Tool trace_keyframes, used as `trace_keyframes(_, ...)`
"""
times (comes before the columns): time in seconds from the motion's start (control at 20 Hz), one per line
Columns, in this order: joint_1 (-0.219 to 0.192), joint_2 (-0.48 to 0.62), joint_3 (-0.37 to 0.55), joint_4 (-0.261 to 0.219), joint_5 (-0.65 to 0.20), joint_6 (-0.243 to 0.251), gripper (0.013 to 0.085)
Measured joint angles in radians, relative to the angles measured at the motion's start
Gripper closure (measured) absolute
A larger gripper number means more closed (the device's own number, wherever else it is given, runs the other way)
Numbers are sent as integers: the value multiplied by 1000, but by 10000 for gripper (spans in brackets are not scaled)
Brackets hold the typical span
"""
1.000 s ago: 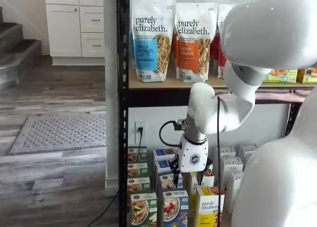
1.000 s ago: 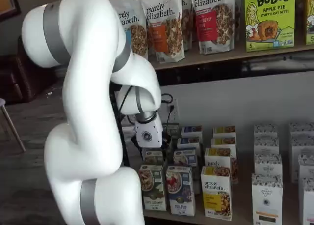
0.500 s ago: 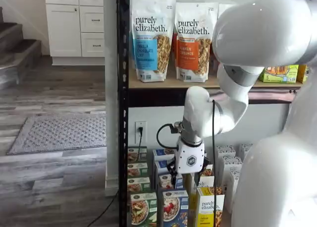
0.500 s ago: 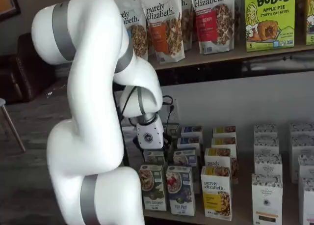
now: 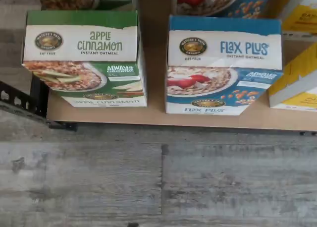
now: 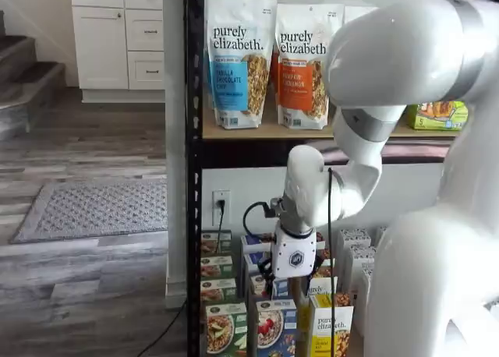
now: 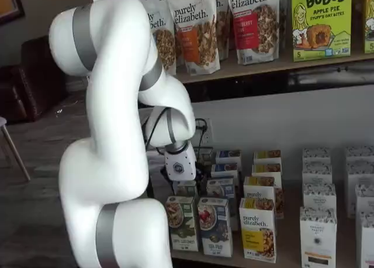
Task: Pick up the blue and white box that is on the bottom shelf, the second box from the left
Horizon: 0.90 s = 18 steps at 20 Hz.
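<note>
In a shelf view, the arm's white wrist housing is seen lower and slightly further left in the frame than a second ago. The gripper (image 6: 282, 285) has been brought down over the front rows of cartons at lower centre. Its black fingers are largely hidden against the boxes, but they are spread wide and nothing is held between them. The blue and white box (image 6: 274, 330) is found at the bottom edge, upright, between a green-fronted carton (image 6: 224, 330) and a yellow-fronted carton (image 6: 327, 330). Granola pouches (image 6: 240, 61) are carried on the wooden tier above.

In a shelf view from the other side, the gripper (image 7: 183, 186) is likewise seen lower than before, left of centre. The blue and white box (image 7: 215, 226) is stood in the front row on the bottom shelf (image 7: 286, 244), below and slightly right of the fingers, untouched.

In the wrist view, the blue and white box (image 5: 223, 68) is shown close up at the front edge of the bottom shelf (image 5: 153, 115). A white band reading "Flax Plus" and a bowl with red berries are seen. The green-fronted carton (image 5: 84, 58) is set beside it, a gap between them. The yellow-fronted carton (image 5: 297, 73) is on its other side.
</note>
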Motion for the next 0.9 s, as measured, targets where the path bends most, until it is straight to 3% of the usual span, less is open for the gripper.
trace_keyframes(0.3, 8, 95, -43, -83, -62, 87, 130)
trace_keyframes(0.9, -1, 249, -149, 10, -104, -9, 130)
